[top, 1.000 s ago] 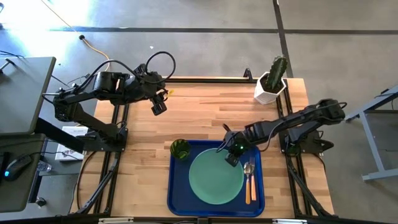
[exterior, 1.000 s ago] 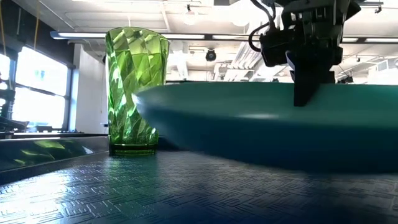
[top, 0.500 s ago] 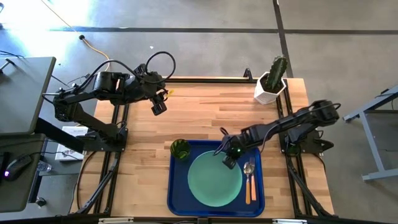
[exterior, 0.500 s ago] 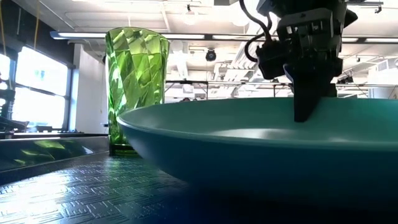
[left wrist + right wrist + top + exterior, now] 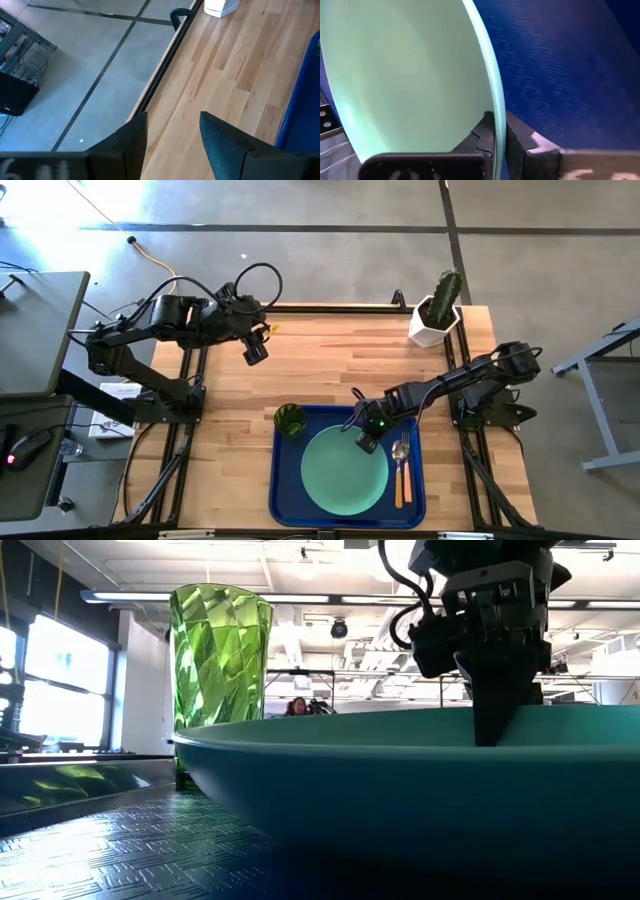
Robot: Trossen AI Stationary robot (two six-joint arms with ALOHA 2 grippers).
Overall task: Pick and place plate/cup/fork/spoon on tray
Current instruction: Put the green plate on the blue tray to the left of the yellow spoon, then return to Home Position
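Observation:
The mint-green plate (image 5: 343, 473) is over the middle of the dark-blue tray (image 5: 284, 492), with my right gripper (image 5: 366, 443) shut on it at its far right side. In the low view the plate (image 5: 400, 775) fills the foreground; I cannot tell whether its underside touches the tray. The green cup (image 5: 290, 420) stands upright in the tray's far left corner. The orange-handled fork and spoon (image 5: 402, 472) lie side by side along the tray's right side. My left gripper (image 5: 254, 355) hangs open above the table's far left part. My right gripper pinches the plate's rim (image 5: 496, 100) between its two fingers, one finger (image 5: 482, 132) on the plate's inner face and one on its outer. The fingers (image 5: 495, 715) come from above and the far right, slanting down. The plate sits nearly level, low over the tray.
A white pot with a cactus (image 5: 435, 315) stands at the table's far right corner. Bare wooden tabletop (image 5: 330, 360) stretches between the tray and the far edge. A person shows far off in the room behind (image 5: 297, 706).
My right gripper has sunk with the plate and gone a little toward the table's near left. The plate has come lower over the tray; in the low view its rim now stands in front of the cup's base.

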